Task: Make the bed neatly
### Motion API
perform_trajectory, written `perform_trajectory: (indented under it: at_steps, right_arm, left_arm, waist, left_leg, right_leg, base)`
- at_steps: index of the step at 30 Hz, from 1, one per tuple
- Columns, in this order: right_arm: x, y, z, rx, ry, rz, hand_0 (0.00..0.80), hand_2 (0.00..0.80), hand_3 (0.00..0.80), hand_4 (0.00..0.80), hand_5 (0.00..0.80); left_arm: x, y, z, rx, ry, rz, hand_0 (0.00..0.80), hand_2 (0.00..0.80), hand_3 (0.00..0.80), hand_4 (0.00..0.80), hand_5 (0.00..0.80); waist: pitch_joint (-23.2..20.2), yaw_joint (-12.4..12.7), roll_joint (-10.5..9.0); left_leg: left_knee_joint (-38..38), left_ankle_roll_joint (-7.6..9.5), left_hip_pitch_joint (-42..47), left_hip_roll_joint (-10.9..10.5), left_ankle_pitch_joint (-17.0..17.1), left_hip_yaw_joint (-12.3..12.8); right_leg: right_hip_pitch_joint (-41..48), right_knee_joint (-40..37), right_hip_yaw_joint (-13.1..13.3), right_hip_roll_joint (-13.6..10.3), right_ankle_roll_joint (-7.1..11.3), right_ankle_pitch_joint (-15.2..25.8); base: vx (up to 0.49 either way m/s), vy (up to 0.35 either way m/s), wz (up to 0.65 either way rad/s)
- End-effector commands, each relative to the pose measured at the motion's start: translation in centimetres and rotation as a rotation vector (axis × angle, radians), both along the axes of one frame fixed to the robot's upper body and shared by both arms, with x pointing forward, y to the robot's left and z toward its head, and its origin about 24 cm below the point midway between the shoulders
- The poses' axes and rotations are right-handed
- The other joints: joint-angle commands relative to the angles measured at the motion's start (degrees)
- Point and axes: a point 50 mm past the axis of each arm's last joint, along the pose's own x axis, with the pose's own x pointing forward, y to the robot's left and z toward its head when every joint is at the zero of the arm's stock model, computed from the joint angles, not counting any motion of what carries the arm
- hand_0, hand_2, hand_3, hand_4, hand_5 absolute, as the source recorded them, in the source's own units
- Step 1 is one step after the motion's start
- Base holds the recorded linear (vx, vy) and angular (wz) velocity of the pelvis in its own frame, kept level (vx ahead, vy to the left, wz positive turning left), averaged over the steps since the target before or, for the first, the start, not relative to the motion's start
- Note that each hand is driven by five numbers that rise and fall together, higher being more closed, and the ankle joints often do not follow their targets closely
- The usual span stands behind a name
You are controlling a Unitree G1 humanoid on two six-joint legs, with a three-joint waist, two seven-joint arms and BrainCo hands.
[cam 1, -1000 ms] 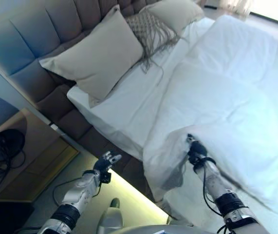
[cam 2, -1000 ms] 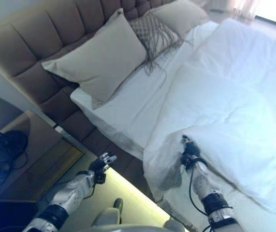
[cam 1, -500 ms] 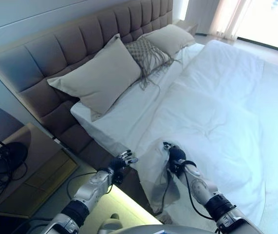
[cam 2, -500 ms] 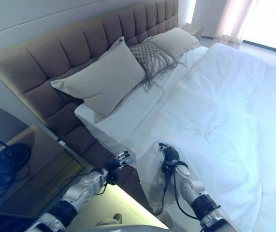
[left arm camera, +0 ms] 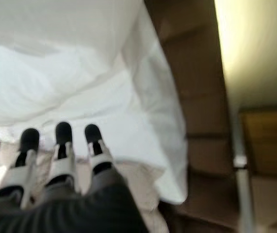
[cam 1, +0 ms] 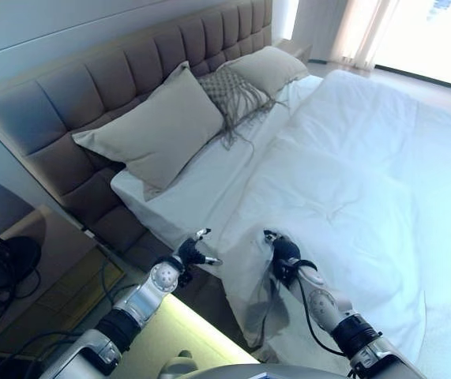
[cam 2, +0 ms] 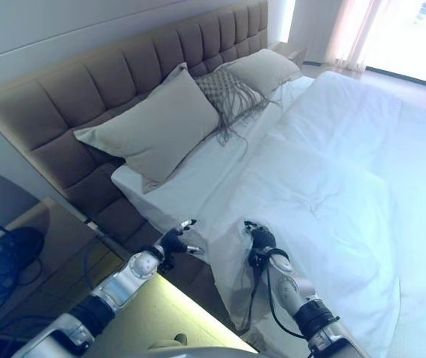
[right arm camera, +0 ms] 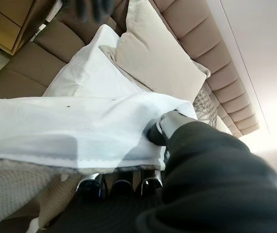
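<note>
Left eye view, bed: white duvet (cam 1: 351, 181) covers most of the mattress, with its near corner hanging over the side edge.
Left eye view, right hand: the right hand (cam 1: 282, 254) is at that hanging corner, fingers closed into the fabric and the cloth bunched round it.
Left eye view, left hand: the left hand (cam 1: 192, 253) sits just beside the bed's edge, near the white sheet (cam 1: 186, 189), fingers out pretty straight and nothing in them.
Left eye view, pillows: a big beige pillow (cam 1: 155, 126) leans on the padded headboard (cam 1: 67, 103), then a fringed cushion (cam 1: 229, 91), then another beige pillow (cam 1: 268, 67) further along.
Left eye view, side: a wooden nightstand (cam 1: 47, 272) stands by the head of the bed.
Right eye view: same scene, the right hand clamped on the duvet corner and the left one loose at the bed's side.
Left wrist view: the dark-tipped fingers (left arm camera: 63, 141) lie straight and relaxed, pointing at the white sheet draped over the brown bed side (left arm camera: 196, 121). Can't tell if the tips actually touch the cloth.
Right wrist view: the duvet edge is folded over the fingers, with the thumb (right arm camera: 165, 124) pressed on top of the fabric, so it's pinched tight. The beige pillow and headboard show beyond.
</note>
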Motion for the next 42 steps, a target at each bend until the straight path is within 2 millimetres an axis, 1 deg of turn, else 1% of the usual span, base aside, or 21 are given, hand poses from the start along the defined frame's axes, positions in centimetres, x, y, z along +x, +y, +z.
perform_trajectory:
  at_steps: [1,3,4,5,7,9,10,13,16,21,22,26,29,32,34,38,42]
  right_arm:
    - [2.0,2.8,5.1,0.143,-0.235,0.038,0.8,0.8,0.8,0.8,0.8]
    - [1.9,3.0,5.1,0.146,-0.235,0.05,0.8,0.8,0.8,0.8,0.8]
    - [1.8,3.1,5.1,0.148,-0.234,0.058,0.8,0.8,0.8,0.8,0.8]
    - [1.8,3.3,5.1,0.149,-0.233,0.066,0.8,0.8,0.8,0.8,0.8]
    - [1.8,3.7,5.2,0.15,-0.23,0.083,0.8,0.8,0.8,0.8,0.8]
    - [1.7,3.9,5.3,0.153,-0.229,0.091,0.8,0.8,0.8,0.8,0.8]
    - [1.7,3.9,5.4,0.155,-0.229,0.093,0.8,0.8,0.8,0.8,0.8]
    - [1.7,3.5,5.6,0.154,-0.233,0.082,0.8,0.8,0.8,0.8,0.8]
    - [1.8,3.1,5.8,0.15,-0.235,0.069,0.8,0.8,0.8,0.8,0.8]
    - [1.7,2.3,6.0,0.136,-0.236,0.049,0.8,0.8,0.8,0.8,0.8]
    - [1.7,2.0,6.0,0.134,-0.238,0.04,0.8,0.8,0.8,0.8,0.8]
    - [1.8,1.6,6.0,0.14,-0.237,0.023,0.8,0.8,0.8,0.8,0.8]
    - [1.7,1.7,6.2,0.142,-0.241,0.031,0.8,0.8,0.8,0.8,0.8]
    - [1.7,2.1,6.3,0.146,-0.246,0.035,0.8,0.8,0.8,0.8,0.8]
    - [1.7,2.3,6.3,0.156,-0.246,0.035,0.8,0.8,0.8,0.8,0.8]
    - [1.6,2.8,6.3,0.179,-0.248,0.045,0.8,0.8,0.8,0.8,0.8]
    - [1.5,3.4,6.5,0.19,-0.251,0.049,0.8,0.8,0.8,0.8,0.8]
  left_arm:
    - [0.0,-3.3,-0.4,-0.298,0.242,0.044,0.0,0.0,0.0,0.0,0.0]
    - [-2.2,-5.1,-2.3,-0.537,0.481,0.157,0.0,0.0,0.0,0.0,0.0]
    - [-3.5,-6.1,-3.2,-0.686,0.626,0.225,0.0,0.0,0.0,0.0,0.0]
    - [-4.6,-6.9,-4.0,-0.811,0.746,0.32,0.0,0.0,0.0,0.0,0.0]
    - [-6.2,-7.9,-5.2,-1.002,0.929,0.47,0.0,0.0,0.0,0.0,0.0]
    - [-7.6,-8.4,-5.9,-1.1,1.073,0.605,0.0,0.0,0.0,0.0,0.0]
    - [-8.3,-8.4,-6.3,-1.111,1.134,0.652,0.0,0.0,0.0,0.0,0.0]
    - [-9.8,-8.2,-6.9,-1.093,1.242,0.716,0.0,0.0,0.0,0.0,0.0]
    - [-10.7,-7.6,-7.2,-1.09,1.327,0.779,0.0,0.0,0.0,0.0,0.0]
    - [-11.2,-7.0,-6.9,-1.036,1.354,0.746,0.0,0.0,0.0,0.0,0.0]
    - [-11.5,-6.5,-6.8,-1.039,1.367,0.757,0.0,0.0,0.0,0.0,0.0]
    - [-11.4,-6.1,-6.3,-1.086,1.415,0.794,0.0,0.0,0.0,0.0,0.0]
    - [-11.3,-6.8,-5.6,-1.131,1.473,0.771,0.0,0.0,0.0,0.0,0.0]
    - [-11.3,-8.2,-4.9,-1.193,1.526,0.744,0.0,0.0,0.0,0.0,0.0]
    - [-11.2,-9.0,-4.5,-1.258,1.579,0.754,0.0,0.0,0.0,0.0,0.0]
    - [-11.6,-10.5,-5.0,-1.369,1.596,0.799,0.0,0.0,0.0,0.0,0.0]
    - [-12.0,-11.6,-5.5,-1.387,1.607,0.832,0.0,0.0,0.0,0.0,0.0]
  waist:
    - [0.0,0.93,-0.7]
    - [0.44,0.32,-0.58]
    - [0.64,-0.07,-0.55]
    - [0.76,-0.38,-0.55]
    - [0.9,-1.04,-0.67]
    - [0.87,-1.37,-0.87]
    - [0.82,-1.5,-0.96]
    - [0.65,-1.37,-0.91]
    - [0.39,-1.06,-0.74]
    - [-0.1,-0.62,-0.39]
    - [-0.14,-0.45,-0.21]
    - [-0.19,-0.22,0.03]
    - [-0.39,-0.31,-0.1]
    - [-0.34,-0.67,-0.32]
    - [-0.27,-0.98,-0.51]
    - [-0.01,-1.97,-0.88]
    - [0.5,-2.62,-1.32]
  left_leg:
    - [5.88,-0.3,1.47,5.91,-4.06,2.02]
    - [5.83,-0.32,1.72,6.1,-4.06,2.69]
    - [5.79,-0.29,1.92,6.14,-4.09,3.06]
    - [5.8,-0.28,2.12,6.18,-4.16,3.42]
    - [6.01,-0.28,2.5,6.24,-4.43,4.01]
    - [6.29,-0.18,2.65,6.24,-4.81,4.23]
    - [6.37,-0.1,2.71,6.28,-4.96,4.25]
    - [6.13,0.06,2.86,6.25,-4.96,3.88]
    - [5.92,0.07,2.89,6.31,-4.79,3.6]
    - [5.46,0.14,2.85,6.4,-4.51,3.1]
    - [5.41,0.08,2.86,6.42,-4.41,2.96]
    - [5.49,-0.08,2.99,6.45,-4.32,2.74]
    - [5.42,-0.12,3.01,6.47,-4.29,2.83]
    - [5.52,-0.24,2.98,6.56,-4.31,3.15]
    - [5.74,-0.31,3.04,6.65,-4.5,3.4]
    - [6.42,-0.46,3.02,6.97,-4.96,4.32]
    - [7.66,-0.82,2.37,7.31,-5.37,4.91]
  right_leg:
    - [-8.22,0.21,2.23,-4.46,4.14,9.65]
    - [-8.56,0.41,2.69,-4.51,4.22,9.81]
    - [-8.8,0.59,3.01,-4.57,4.24,9.9]
    - [-8.98,0.78,3.28,-4.63,4.23,9.93]
    - [-9.4,1.32,3.83,-4.79,4.23,9.92]
    - [-9.71,1.78,4.15,-4.84,4.15,9.74]
    - [-9.9,1.98,4.27,-4.85,4.14,9.68]
    - [-10.14,2.03,4.17,-4.73,4.11,9.83]
    - [-10.09,1.87,3.98,-4.71,4.17,10.01]
    - [-10.03,1.3,3.57,-4.65,4.32,10.45]
    - [-9.92,1.2,3.42,-4.61,4.36,10.56]
    - [-9.67,1.28,3.22,-4.52,4.32,10.51]
    - [-9.63,1.27,3.12,-4.5,4.4,10.52]
    - [-9.69,1.23,3.15,-4.4,4.47,10.68]
    - [-9.55,1.09,3.3,-4.29,4.5,10.68]
    - [-9.79,1.18,3.98,-4.22,4.59,10.63]
    - [-10.17,1.39,3.96,-4.37,4.59,10.77]
  base:
    - [0.0,0.0,0.0]
    - [0.0,0.0,0.0]
    - [0.0,0.0,0.0]
    - [0.0,0.0,0.0]
    - [0.0,0.004,-0.02]
    - [0.002,-0.004,-0.08]
    - [-0.003,-0.017,-0.09]
    - [-0.006,-0.024,-0.05]
    - [-0.002,-0.006,-0.01]
    - [0.0,0.0,0.0]
    - [0.0,0.0,0.0]
    - [0.0,0.0,0.0]
    - [0.022,-0.012,0.0]
    - [0.016,-0.022,0.0]
    - [0.029,-0.035,0.0]
    - [0.018,-0.033,-0.01]
    - [0.002,-0.008,-0.01]
